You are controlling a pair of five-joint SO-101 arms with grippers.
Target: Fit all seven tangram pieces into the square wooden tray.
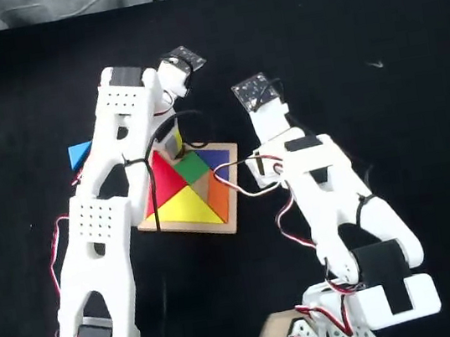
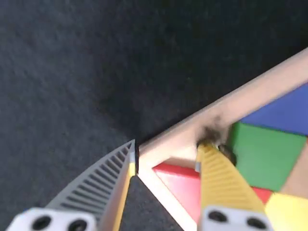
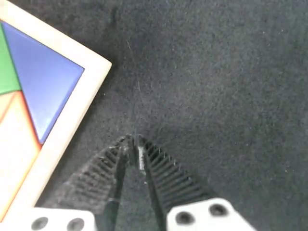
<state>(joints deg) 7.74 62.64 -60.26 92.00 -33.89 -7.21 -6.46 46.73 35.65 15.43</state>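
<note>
A blue triangle (image 1: 80,154) is seen beside the wooden tray (image 1: 229,220). The left end effector (image 2: 168,148) is spread over its rim; the right end effector (image 3: 133,143) is pressed together.

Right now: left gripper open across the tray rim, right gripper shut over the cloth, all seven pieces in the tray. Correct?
Not all are in. A light blue triangle lies on the cloth outside the tray, seen in the high view. The rest stands: left gripper open across the tray rim, right gripper shut over the cloth.
</note>
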